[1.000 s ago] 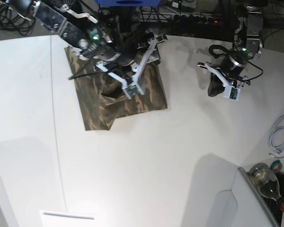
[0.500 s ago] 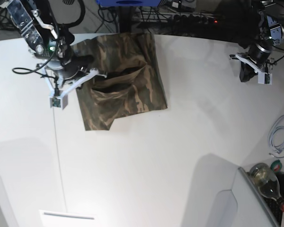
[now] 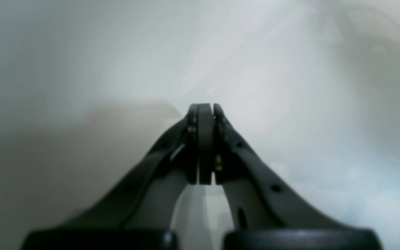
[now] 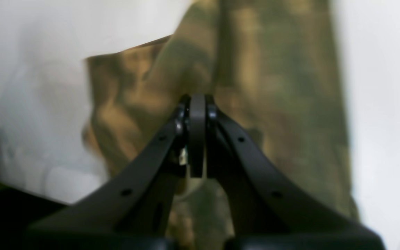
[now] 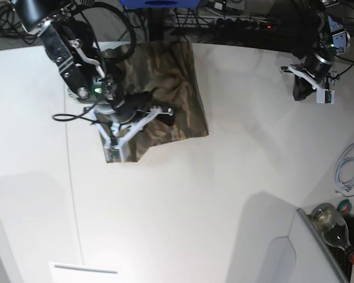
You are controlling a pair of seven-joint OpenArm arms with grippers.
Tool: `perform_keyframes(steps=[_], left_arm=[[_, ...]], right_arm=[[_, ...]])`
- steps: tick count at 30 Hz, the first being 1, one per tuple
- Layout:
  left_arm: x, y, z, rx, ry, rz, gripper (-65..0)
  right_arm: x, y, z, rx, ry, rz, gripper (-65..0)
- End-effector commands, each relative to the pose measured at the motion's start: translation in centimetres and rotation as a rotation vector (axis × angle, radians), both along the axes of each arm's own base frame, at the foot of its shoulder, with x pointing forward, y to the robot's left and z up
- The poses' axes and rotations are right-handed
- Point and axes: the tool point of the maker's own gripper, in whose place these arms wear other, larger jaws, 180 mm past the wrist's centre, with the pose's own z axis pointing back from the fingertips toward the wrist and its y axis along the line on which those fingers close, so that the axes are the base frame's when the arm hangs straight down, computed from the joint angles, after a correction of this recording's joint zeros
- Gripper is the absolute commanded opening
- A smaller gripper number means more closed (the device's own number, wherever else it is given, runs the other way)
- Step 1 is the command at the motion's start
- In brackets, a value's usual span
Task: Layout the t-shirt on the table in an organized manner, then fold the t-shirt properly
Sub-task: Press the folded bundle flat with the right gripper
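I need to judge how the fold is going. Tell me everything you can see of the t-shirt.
The t-shirt is soft camouflage cloth in olive, brown and tan, folded into a rough rectangle with creases across its middle. It lies flat on the white table near the far edge, its near left corner jutting unevenly. The right claw, shut, sits over its middle; whether it pinches cloth is unclear. No collar or label shows.

One t-shirt point(image 5: 165, 94) is lying on the one white table point(image 5: 224, 194) — a single camouflage garment toward the far left. Two grippers are showing: the right gripper point(image 5: 168, 113) over the cloth and the left gripper point(image 5: 299, 94) at the far right. One glass bottle point(image 5: 333, 227) and one coiled white cable point(image 5: 349, 171) are sitting at the near right — one green tape roll lies beside the bottle.
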Motion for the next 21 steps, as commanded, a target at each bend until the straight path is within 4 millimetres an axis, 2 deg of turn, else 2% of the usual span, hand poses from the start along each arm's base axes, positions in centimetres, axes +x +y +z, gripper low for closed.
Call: perform_keyframes(steps=[1, 4, 6, 8, 10, 11, 12, 15, 19, 21], left_arm=[[0.9, 0.7, 1.3, 0.012, -0.046, 0.003, -65.0], [0.9, 0.7, 1.3, 0.011, -0.046, 0.004, -65.0], [0.9, 0.7, 1.3, 0.01, -0.046, 0.005, -65.0], [0.9, 0.7, 1.3, 0.01, -0.046, 0.005, -65.0], [0.9, 0.8, 1.3, 0.012, -0.047, 0.006, -65.0], [0.9, 0.9, 1.4, 0.013, -0.048, 0.007, -65.0], [0.7, 0.9, 1.3, 0.013, -0.045, 0.007, -65.0], [0.6, 1.0, 1.3, 0.014, -0.043, 0.006, -65.0], [0.6, 0.9, 1.2, 0.011, -0.045, 0.007, -65.0], [0.7, 0.8, 1.2, 0.01, -0.044, 0.008, -65.0]], right_arm=[[0.9, 1.6, 0.9, 0.02, -0.04, 0.025, -64.4], [1.3, 5.2, 1.3, 0.039, -0.067, 0.1, -64.4], [2.4, 7.9, 3.0, 0.054, -0.195, 0.214, -64.2], [2.9, 9.1, 4.4, 0.075, -0.29, 0.286, -64.2], [3.0, 8.6, 5.5, 0.082, -0.281, 0.259, -64.2], [2.6, 7.6, 5.2, 0.069, -0.233, 0.235, -64.2], [1.6, 6.5, 4.5, 0.052, -0.167, 0.214, -64.2], [-1.8, 4.8, 2.5, 0.021, -0.042, 0.214, -64.2], [-7.6, 2.8, -1.0, -0.007, 0.093, 0.211, -64.2], [-9.1, 2.2, -1.9, -0.014, 0.098, 0.203, -64.2]])
